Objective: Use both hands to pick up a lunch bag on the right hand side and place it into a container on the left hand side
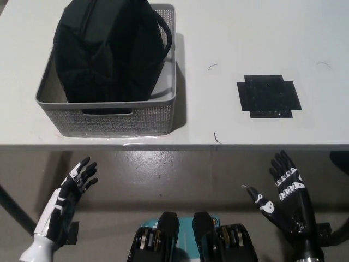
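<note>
A black lunch bag (109,49) stands inside the grey woven container (125,117) at the table's left. It fills most of the container and its handle arches over the right rim. My white left hand (68,196) hangs below the table's front edge at the lower left, fingers spread, holding nothing. At the lower right my black right hand (283,194) is also below the table edge, palm open and empty. Both hands are well apart from the bag and container.
A black cross-shaped mark (268,95) lies on the white table (245,38) at the right. The table's front edge (218,145) runs across the middle of the view, with grey floor below it.
</note>
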